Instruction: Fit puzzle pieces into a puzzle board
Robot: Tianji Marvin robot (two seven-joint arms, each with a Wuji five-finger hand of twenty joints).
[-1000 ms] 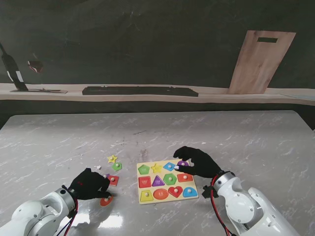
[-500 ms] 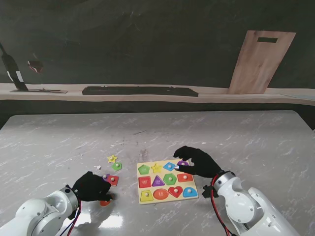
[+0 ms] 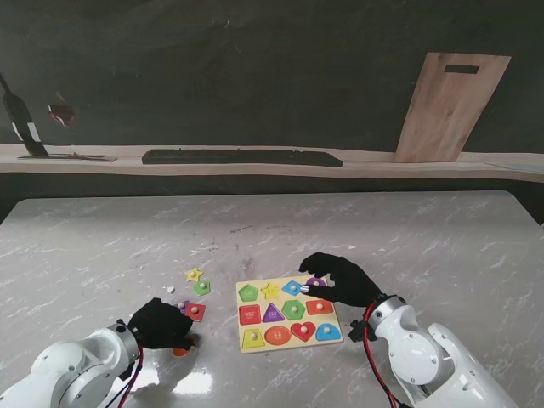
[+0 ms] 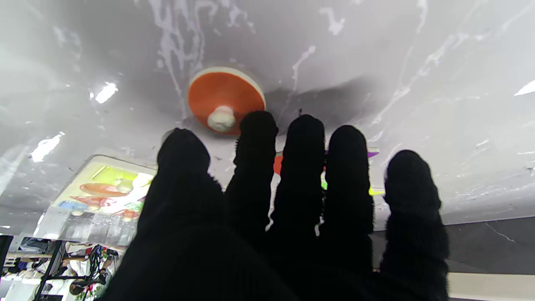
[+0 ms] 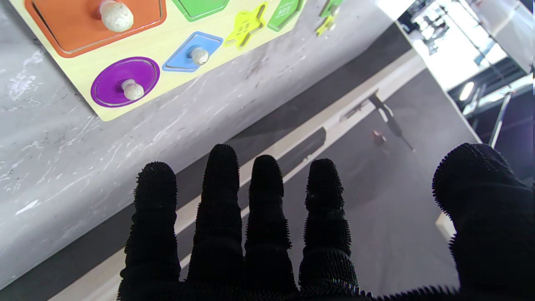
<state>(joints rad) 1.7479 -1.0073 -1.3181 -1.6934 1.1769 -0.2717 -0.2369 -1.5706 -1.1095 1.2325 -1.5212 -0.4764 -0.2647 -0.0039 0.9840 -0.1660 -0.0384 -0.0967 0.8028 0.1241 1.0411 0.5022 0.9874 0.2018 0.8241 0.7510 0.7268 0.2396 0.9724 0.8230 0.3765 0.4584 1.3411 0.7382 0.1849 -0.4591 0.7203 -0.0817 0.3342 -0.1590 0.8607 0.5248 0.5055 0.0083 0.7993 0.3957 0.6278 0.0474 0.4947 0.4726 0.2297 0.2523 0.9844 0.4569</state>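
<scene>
The yellow puzzle board (image 3: pixel 289 333) lies near me at the table's middle, most slots filled with coloured pieces. An orange round piece (image 3: pixel 181 349) with a white knob (image 4: pixel 222 118) lies on the table left of the board. My left hand (image 3: pixel 159 322) hovers over it, fingers (image 4: pixel 256 138) stretched out just short of the knob, holding nothing. Loose pieces farther out: red (image 3: pixel 195 312), green (image 3: pixel 201 288), yellow star (image 3: pixel 194 274). My right hand (image 3: pixel 342 281) is open over the board's far right corner, by the seated purple circle (image 5: pixel 124 81).
A small white bit (image 3: pixel 171 290) lies by the loose pieces. A wooden board (image 3: pixel 450 106) leans on the back wall, and a long dark bar (image 3: pixel 242 157) rests on the ledge behind the table.
My left hand has slid slightly nearer to me and to the right, covering more of the orange piece. The right hand has stayed put.
</scene>
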